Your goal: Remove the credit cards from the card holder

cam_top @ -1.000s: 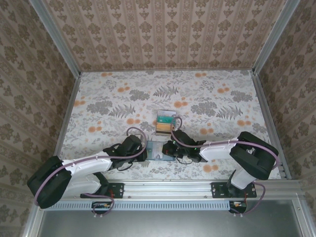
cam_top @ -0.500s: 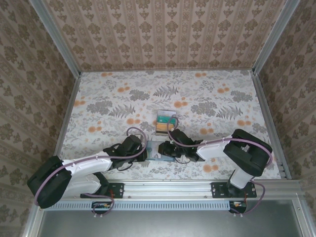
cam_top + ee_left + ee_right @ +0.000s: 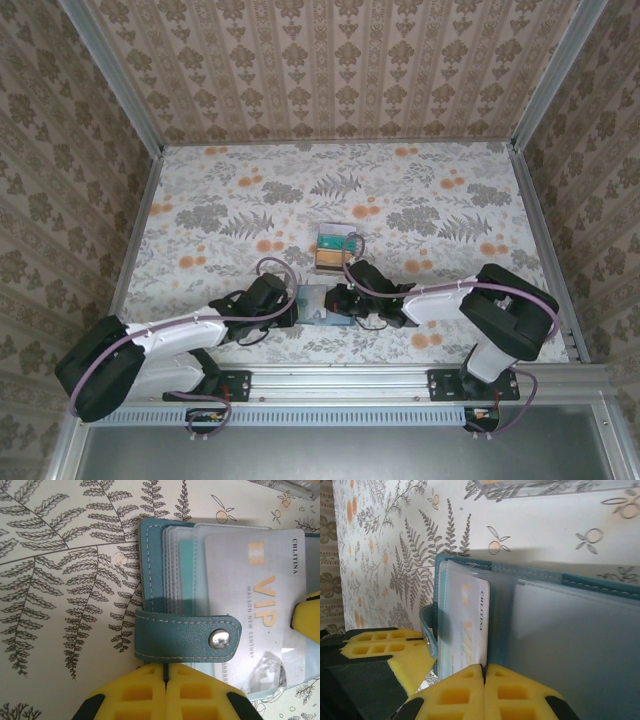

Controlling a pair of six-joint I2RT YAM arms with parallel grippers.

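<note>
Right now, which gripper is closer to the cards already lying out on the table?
Right. The right gripper, over the card holder, sits straight towards the arms from the loose cards; the left gripper is at the holder's left edge, farther off.

Leather-look card holder [image 3: 150,565] matt, stitched; snap [image 3: 220,639] shiny metal; credit card [image 3: 260,605] glossy plastic.
</note>
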